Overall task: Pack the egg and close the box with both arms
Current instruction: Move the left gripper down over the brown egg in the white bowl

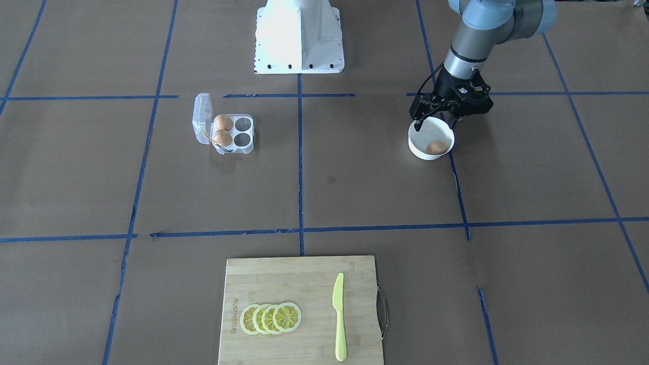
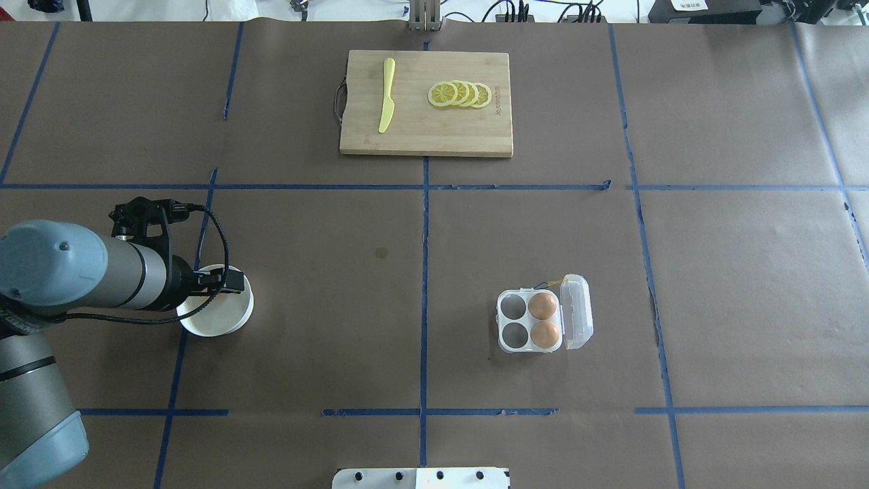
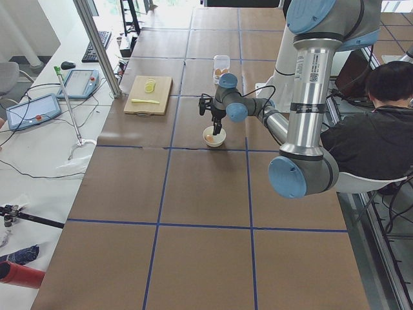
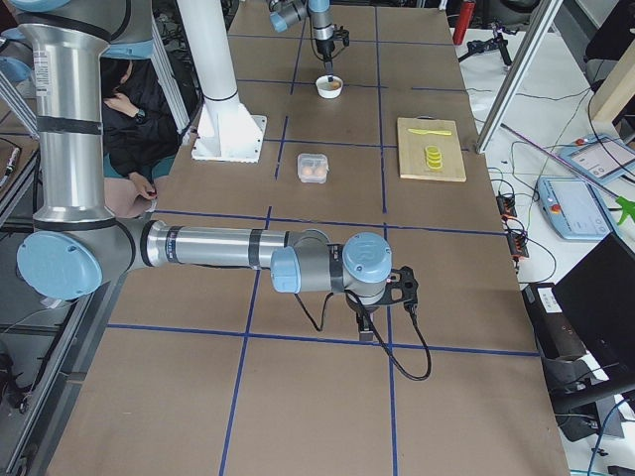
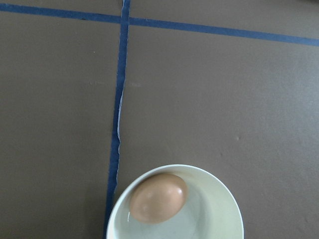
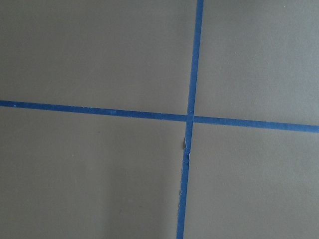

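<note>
**Left gripper** (image 1: 434, 124): fingers apart and empty, poised above the robot-side rim of the white bowl (image 1: 422, 150), one finger toward each side of it. Contact with the rim is not evident.

**Egg** (image 1: 436, 147): lies ungrasped inside the bowl, off centre and close to the wall. In the left wrist view it sits low in the frame, which suggests the fingers are not centred over it.

**Right gripper** (image 4: 382, 297): visible only in the right side view, well above bare table near a tape crossing. Whether its fingers are apart or together cannot be told.

**Box** (image 1: 230, 133): well apart from the bowl, in the table's other half, with the lid (image 1: 201, 117) swung open at one side. Two packed eggs (image 1: 223, 122) fill the cells beside the lid, and the two cells away from it are empty.

**Hazards, as judged:**
- A descent from this offset could land a finger on the rim and tip or shove the light bowl.
- Because the egg is near the wall, one finger has little room, so the jaws may pinch the egg askew and let the smooth shell slip.
- Too firm a squeeze could crack the shell.
- The long carry to the box gives a poor grasp time to fail.
- At closing, the clear box may slide unless one arm steadies it.
</note>
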Action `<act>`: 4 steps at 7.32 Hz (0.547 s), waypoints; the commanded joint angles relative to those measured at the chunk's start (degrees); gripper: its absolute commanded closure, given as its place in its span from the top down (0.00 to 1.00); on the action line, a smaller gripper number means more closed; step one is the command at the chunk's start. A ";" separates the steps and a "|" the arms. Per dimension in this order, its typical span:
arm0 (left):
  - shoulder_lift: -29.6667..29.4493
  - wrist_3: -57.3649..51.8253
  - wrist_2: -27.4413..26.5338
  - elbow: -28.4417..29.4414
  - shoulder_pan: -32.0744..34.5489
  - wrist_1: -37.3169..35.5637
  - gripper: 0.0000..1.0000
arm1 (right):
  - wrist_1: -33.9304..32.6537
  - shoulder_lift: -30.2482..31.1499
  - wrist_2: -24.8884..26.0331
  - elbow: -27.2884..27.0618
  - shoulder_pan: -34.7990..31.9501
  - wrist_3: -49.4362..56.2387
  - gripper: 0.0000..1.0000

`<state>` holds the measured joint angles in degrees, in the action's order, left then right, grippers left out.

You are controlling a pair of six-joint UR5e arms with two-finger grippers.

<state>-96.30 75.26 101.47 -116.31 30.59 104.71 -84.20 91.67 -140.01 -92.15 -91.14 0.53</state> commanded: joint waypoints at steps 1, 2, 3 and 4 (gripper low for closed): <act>-1.61 -0.02 -0.83 1.08 -0.36 -2.15 0.86 | 0.00 0.00 -0.09 0.04 0.00 0.00 1.00; -1.43 -0.37 -0.75 1.09 -0.01 -0.75 0.85 | -0.09 0.00 -0.09 -0.05 0.00 0.00 1.00; -1.00 -0.37 -0.75 1.52 0.08 1.79 0.85 | 0.00 0.00 -0.09 -0.05 0.00 0.00 1.00; -0.91 -0.46 -0.75 2.22 0.08 2.07 0.83 | -0.09 0.00 -0.09 -0.05 0.00 0.00 1.00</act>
<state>-97.43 74.92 100.72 -114.81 30.60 105.53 -84.24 91.67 -140.09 -92.19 -91.15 0.53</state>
